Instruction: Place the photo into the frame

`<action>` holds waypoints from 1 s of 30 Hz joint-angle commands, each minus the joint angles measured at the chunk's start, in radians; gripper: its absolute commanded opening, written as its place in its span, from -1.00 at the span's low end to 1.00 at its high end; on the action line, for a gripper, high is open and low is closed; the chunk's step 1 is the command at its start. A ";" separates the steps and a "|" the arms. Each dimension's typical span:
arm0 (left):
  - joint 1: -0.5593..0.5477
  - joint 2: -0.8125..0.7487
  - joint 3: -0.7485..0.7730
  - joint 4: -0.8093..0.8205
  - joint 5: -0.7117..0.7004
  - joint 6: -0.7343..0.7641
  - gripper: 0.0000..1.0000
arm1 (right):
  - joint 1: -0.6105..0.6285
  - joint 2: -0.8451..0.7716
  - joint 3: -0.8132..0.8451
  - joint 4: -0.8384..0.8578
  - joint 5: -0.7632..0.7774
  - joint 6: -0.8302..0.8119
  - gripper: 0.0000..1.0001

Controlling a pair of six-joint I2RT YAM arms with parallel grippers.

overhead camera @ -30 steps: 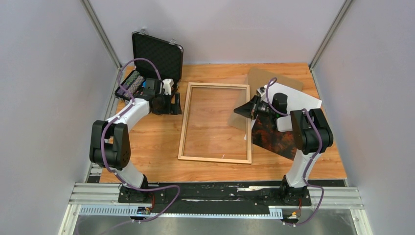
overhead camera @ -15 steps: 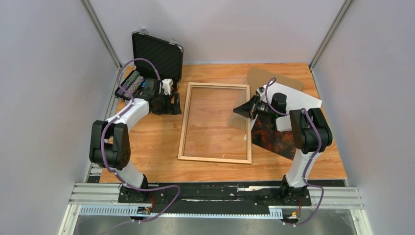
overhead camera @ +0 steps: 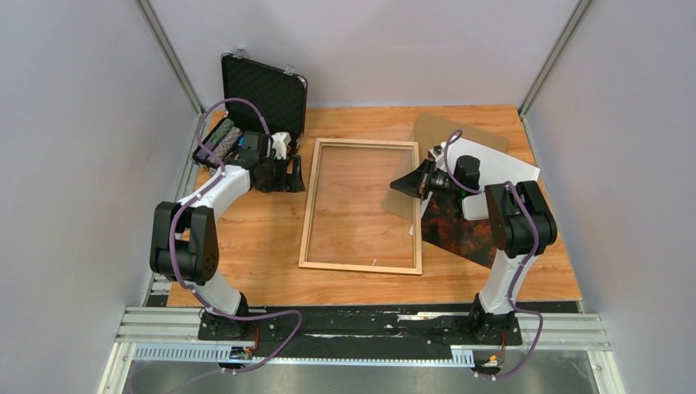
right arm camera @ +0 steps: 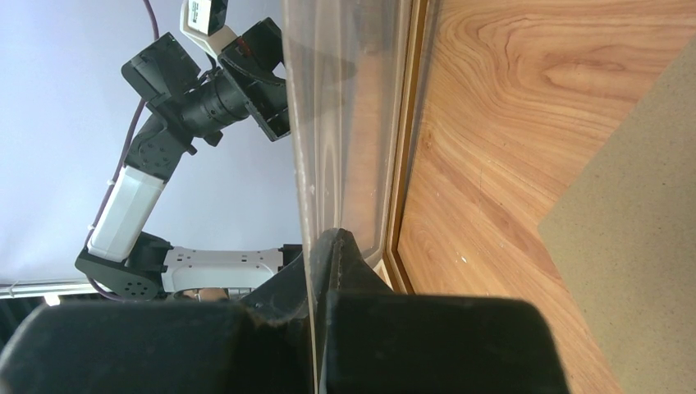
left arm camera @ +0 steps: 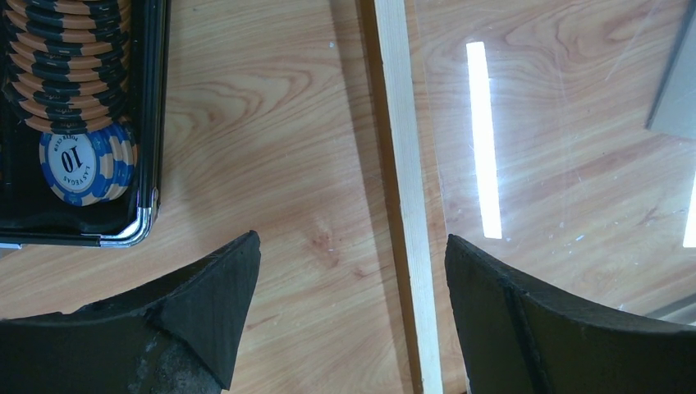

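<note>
Top view: the left arm reaches toward the far-left corner of the table (overhead camera: 263, 238), elbow raised. The left pincer (overhead camera: 283, 172) hangs between the open black case (overhead camera: 264, 90) and the frame (overhead camera: 308, 215), fingers apart and holding nothing. The right arm is folded tight, forearm pointing at the table's centre. The right pincer (overhead camera: 408, 185) is clamped on the edge of a clear sheet (overhead camera: 400, 205), which slants down toward the frame's left rail. The frame lies flat mid-table. The photo (overhead camera: 453, 230) lies face up near the right edge, beneath the right arm and partly over a brown board (overhead camera: 435, 127). Plain grey walls (overhead camera: 369, 49) enclose the table on three sides.

Left wrist view: the open pincer (left arm camera: 351, 240) is over bare wood, with the frame's pale rail (left arm camera: 406, 164) between the fingertips. Poker chips (left arm camera: 78, 82) fill the case at upper left.

Right wrist view: the pincer (right arm camera: 320, 246) is pressed together on the sheet (right arm camera: 328, 123), seen edge-on. Beside it are the frame's rail (right arm camera: 406, 123) and the board (right arm camera: 632, 246).
</note>
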 commanded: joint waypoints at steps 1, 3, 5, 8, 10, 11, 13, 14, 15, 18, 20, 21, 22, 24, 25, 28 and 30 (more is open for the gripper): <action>0.010 -0.008 -0.005 0.031 0.015 0.014 0.80 | 0.006 -0.005 0.031 0.070 0.000 0.009 -1.00; 0.009 -0.008 -0.006 0.032 0.017 0.014 0.80 | 0.005 -0.005 0.032 0.068 0.001 0.004 -1.00; 0.010 -0.006 -0.006 0.033 0.018 0.014 0.80 | 0.006 0.000 0.037 0.068 0.000 0.004 -1.00; 0.010 -0.003 -0.006 0.033 0.021 0.014 0.80 | 0.006 0.009 0.041 0.071 0.000 0.004 -1.00; 0.010 -0.002 -0.006 0.033 0.022 0.014 0.80 | 0.007 0.014 0.043 0.073 -0.001 0.006 -1.00; 0.010 -0.002 -0.006 0.033 0.022 0.015 0.80 | 0.006 0.015 0.044 0.075 0.000 0.007 -1.00; 0.010 -0.002 -0.006 0.033 0.023 0.015 0.79 | 0.007 0.018 0.047 0.077 0.000 0.007 -1.00; 0.010 -0.001 -0.006 0.032 0.023 0.014 0.79 | 0.007 0.017 0.049 0.077 0.000 0.008 -1.00; 0.010 -0.001 -0.006 0.033 0.023 0.014 0.79 | 0.007 0.018 0.050 0.078 -0.001 0.008 -1.00; 0.010 0.000 -0.006 0.032 0.023 0.015 0.79 | 0.009 0.022 0.055 0.077 0.000 0.008 -1.00; 0.010 0.000 -0.006 0.031 0.023 0.015 0.79 | 0.008 0.025 0.055 0.078 0.000 0.008 -1.00; 0.010 0.000 -0.007 0.031 0.025 0.015 0.79 | 0.008 0.026 0.056 0.080 0.000 0.008 -1.00; 0.010 0.000 -0.006 0.032 0.025 0.015 0.79 | 0.008 0.027 0.056 0.080 0.001 0.008 -1.00; 0.010 0.000 -0.007 0.033 0.025 0.016 0.79 | 0.008 0.027 0.057 0.079 0.001 0.008 -1.00; 0.010 0.000 -0.007 0.033 0.026 0.016 0.79 | 0.008 0.028 0.057 0.079 0.000 0.008 -1.00; 0.010 0.002 -0.006 0.033 0.027 0.016 0.79 | 0.009 0.027 0.055 0.079 0.000 0.009 -1.00; 0.011 0.002 -0.008 0.031 0.028 0.016 0.79 | 0.009 0.025 0.051 0.082 0.000 0.010 -1.00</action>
